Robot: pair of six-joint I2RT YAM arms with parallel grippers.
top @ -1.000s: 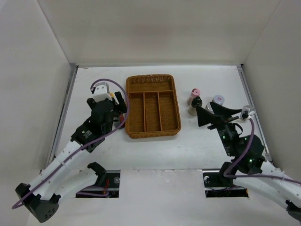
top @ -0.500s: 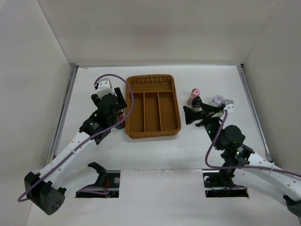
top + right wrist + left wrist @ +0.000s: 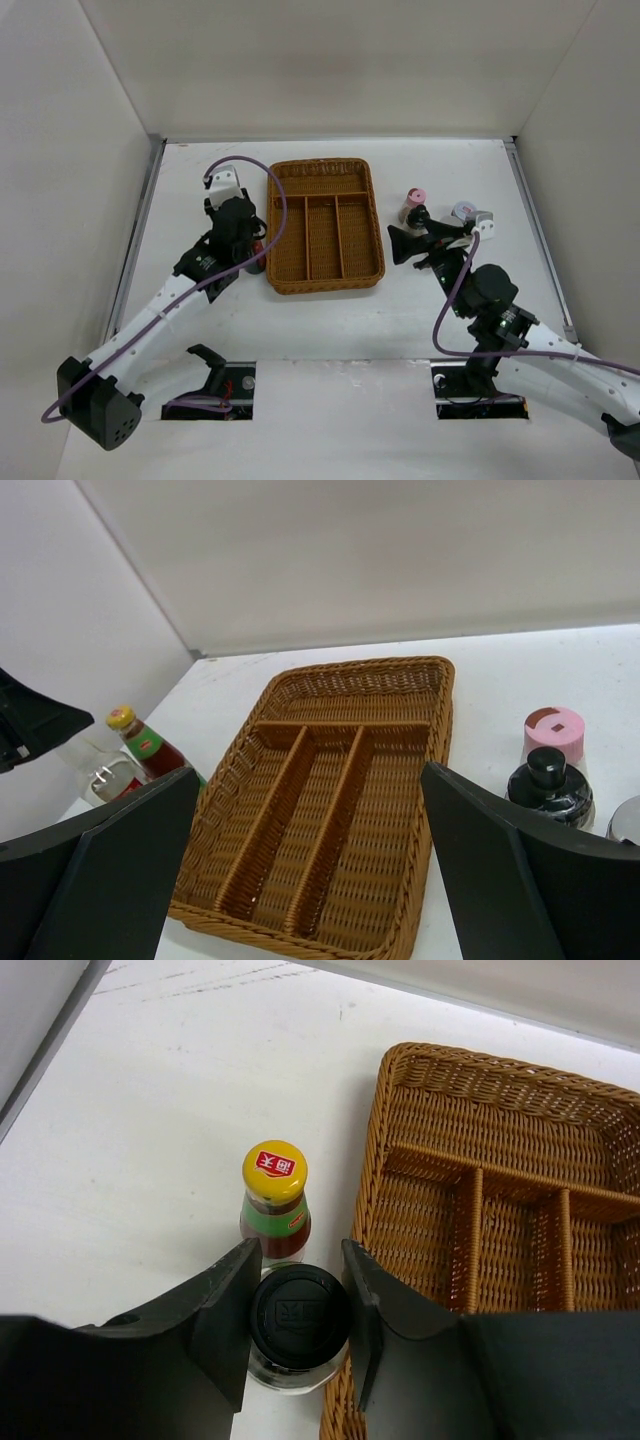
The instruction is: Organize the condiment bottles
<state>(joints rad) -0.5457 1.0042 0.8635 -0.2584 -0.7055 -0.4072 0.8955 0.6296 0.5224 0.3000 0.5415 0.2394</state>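
Note:
In the left wrist view my left gripper (image 3: 300, 1265) is shut on a black-capped glass jar (image 3: 298, 1317), which stands on the table against the wicker tray's left rim. A yellow-capped bottle (image 3: 275, 1195) with a red and green label stands upright just beyond the jar. From above, the left gripper (image 3: 250, 240) sits at the tray's left side. My right gripper (image 3: 308, 780) is open and empty, right of the tray. A pink-lidded bottle (image 3: 555, 735), a dark stubby bottle (image 3: 545, 785) and a lavender-lidded jar (image 3: 462, 211) stand close beside it.
The brown wicker divided tray (image 3: 378, 230) lies mid-table with nothing in its compartments. White walls enclose the table on the left, back and right. A clear bottle (image 3: 95, 770) stands by the yellow-capped one, left of the tray.
My left gripper's jaws have shut on the black-capped jar. The right arm swung left toward the tray and has since held still, jaws wide.

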